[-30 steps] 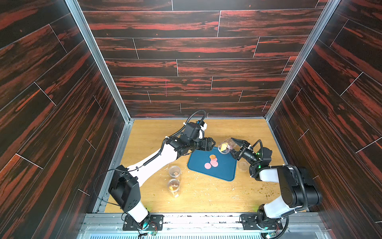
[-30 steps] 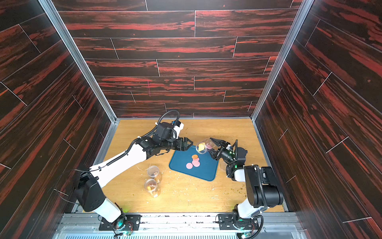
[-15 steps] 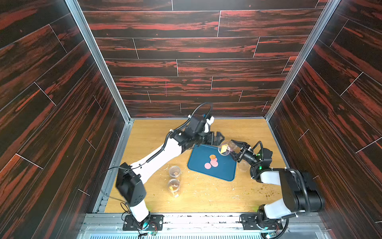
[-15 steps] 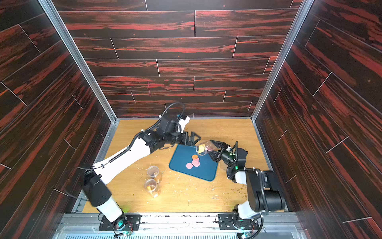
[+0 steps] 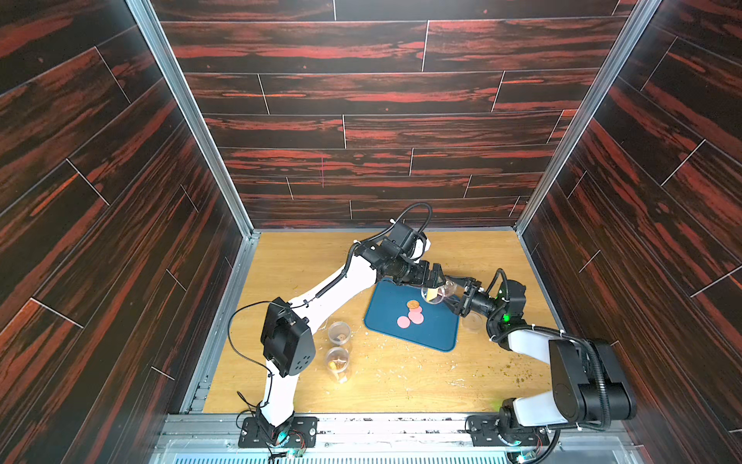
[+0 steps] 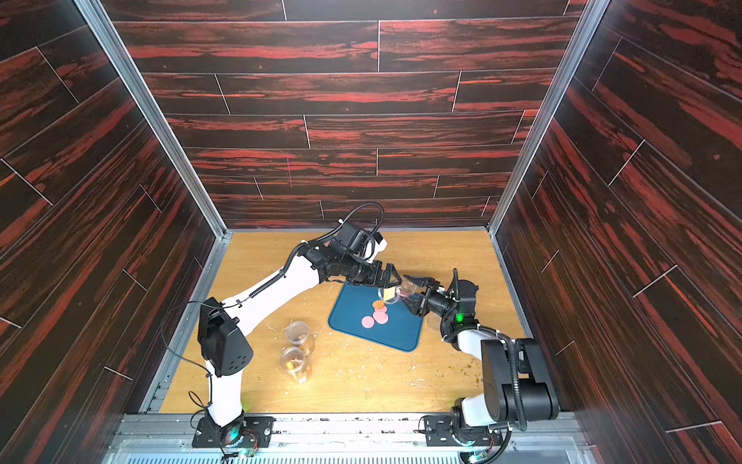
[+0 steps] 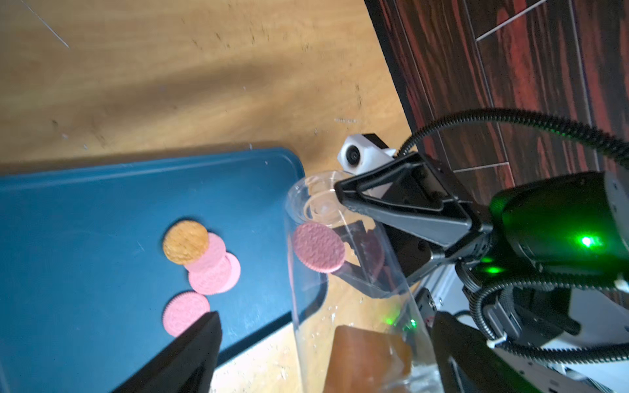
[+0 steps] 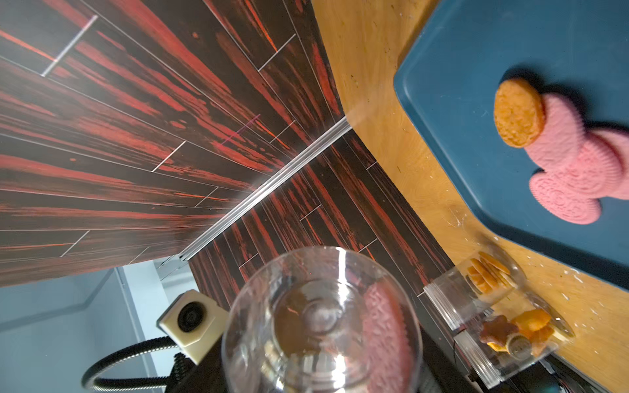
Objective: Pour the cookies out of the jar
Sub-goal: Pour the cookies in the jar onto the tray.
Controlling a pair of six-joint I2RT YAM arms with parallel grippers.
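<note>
Fingers (image 7: 190, 350) of the left gripper (image 5: 438, 280) stand spread wide at the mouth end of the jar (image 5: 441, 290), one to each side; whether they touch it cannot be told. That arm rises from its base to a high elbow left of the tray (image 5: 425, 337), then stretches across to the tray's far edge. Left of the tray, two more clear jars (image 5: 339, 333) sit on the surface (image 5: 401, 381).

On the tray lie five cookies (image 7: 211, 275): one tan round (image 7: 185, 241) resting on three overlapping pink ones, and a fourth pink one beside them. Two more are inside the jar, one pink round (image 7: 318, 246) and one yellow square (image 5: 431, 295).

The jar lies tipped on its side above the tray's far right corner. Its long axis runs between the two grippers, mouth toward the left one and base toward the right. The right gripper (image 5: 457, 295) has its fingers clamped on the base end. Its arm is folded low to the right of the tray, forearm reaching toward it.
</note>
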